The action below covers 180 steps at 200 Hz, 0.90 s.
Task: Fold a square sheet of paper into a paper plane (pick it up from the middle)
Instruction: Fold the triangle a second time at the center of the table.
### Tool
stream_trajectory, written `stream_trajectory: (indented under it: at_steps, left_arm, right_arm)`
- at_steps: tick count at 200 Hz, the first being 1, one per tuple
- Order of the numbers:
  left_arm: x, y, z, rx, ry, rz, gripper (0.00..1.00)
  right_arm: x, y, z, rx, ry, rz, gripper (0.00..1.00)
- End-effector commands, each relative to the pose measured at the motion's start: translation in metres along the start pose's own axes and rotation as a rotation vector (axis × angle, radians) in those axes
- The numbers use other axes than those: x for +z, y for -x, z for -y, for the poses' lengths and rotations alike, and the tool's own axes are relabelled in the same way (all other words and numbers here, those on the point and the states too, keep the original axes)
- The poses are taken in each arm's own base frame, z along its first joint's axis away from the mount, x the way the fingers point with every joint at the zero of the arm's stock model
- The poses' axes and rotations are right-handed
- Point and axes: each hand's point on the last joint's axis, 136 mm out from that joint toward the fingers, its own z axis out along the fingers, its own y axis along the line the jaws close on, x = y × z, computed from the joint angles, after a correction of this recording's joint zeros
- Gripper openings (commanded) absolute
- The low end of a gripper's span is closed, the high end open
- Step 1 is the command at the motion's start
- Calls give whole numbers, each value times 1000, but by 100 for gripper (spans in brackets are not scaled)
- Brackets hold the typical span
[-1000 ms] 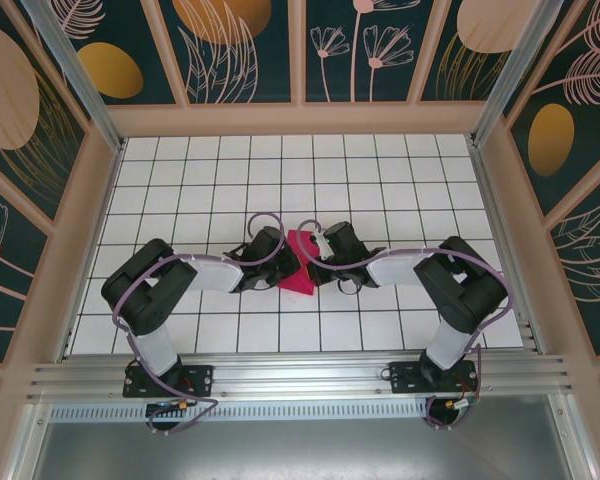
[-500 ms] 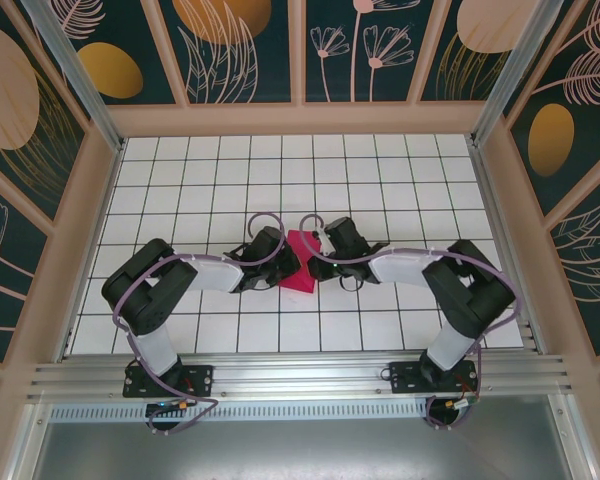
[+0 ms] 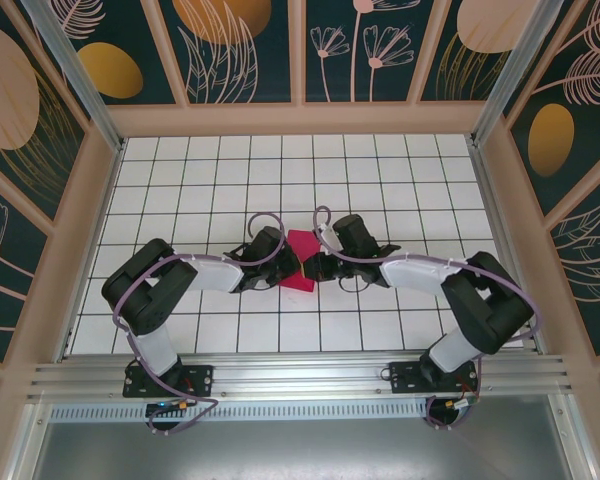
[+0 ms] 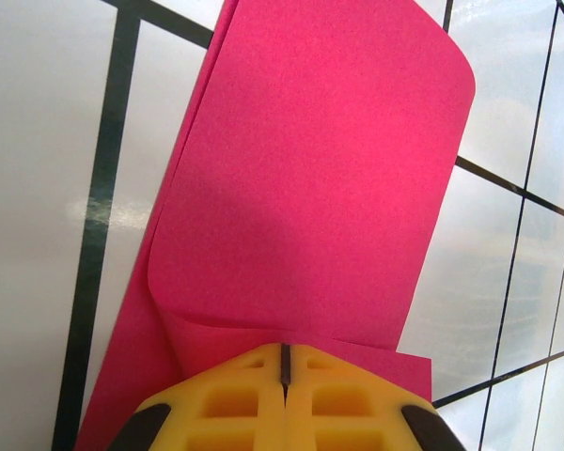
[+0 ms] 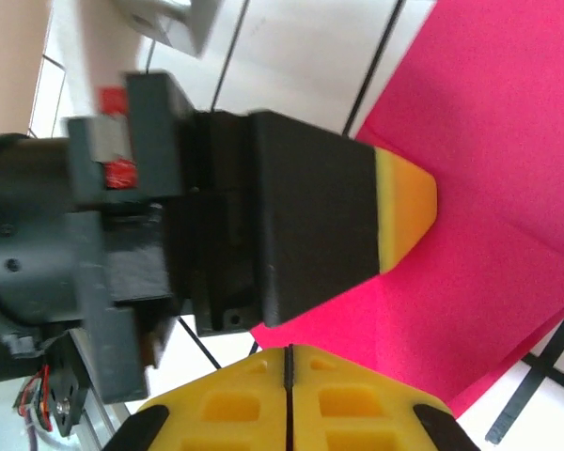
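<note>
Qty: 1 pink paper sheet (image 3: pixel 300 258), folded over. 2 claws: left claw (image 3: pixel 278 270) at sheet's 9 o'clock, right claw (image 3: pixel 318 268) at 3 o'clock. 1 gridded surface (image 3: pixel 400 180) w/ all on it.

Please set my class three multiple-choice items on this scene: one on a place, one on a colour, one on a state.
1. Where does the paper lie?
A. Between the left gripper and the right gripper
B. In the far-left corner
C. On the rail by the arm bases

2. What colour is the paper?
A. Blue
B. Magenta-pink
C. White

3. How does the left gripper stand?
A. Wide open
B. Half open
C. Shut

Answers:
1. A: the top view shows the paper between the two gripper tips.
2. B: it is magenta-pink in every view.
3. C: the left wrist view shows its jaws meeting at a thin seam.
</note>
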Motion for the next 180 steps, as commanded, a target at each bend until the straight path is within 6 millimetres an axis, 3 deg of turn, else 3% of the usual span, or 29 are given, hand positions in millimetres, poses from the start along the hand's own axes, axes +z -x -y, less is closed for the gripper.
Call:
stream_trajectory:
  at_steps: [1,67,180]
  left_arm:
    - [5,-9,-29,1,92,-25,5]
    - [4,-10,-30,4,95,-24,5]
    - [4,-10,-35,2,110,-21,5]
  right_arm:
    - [7,-11,-2,22,31,-59,9]
    - [22,-18,15,55,-25,-125,8]
    - [24,-57,49,94,-135,-228,8]
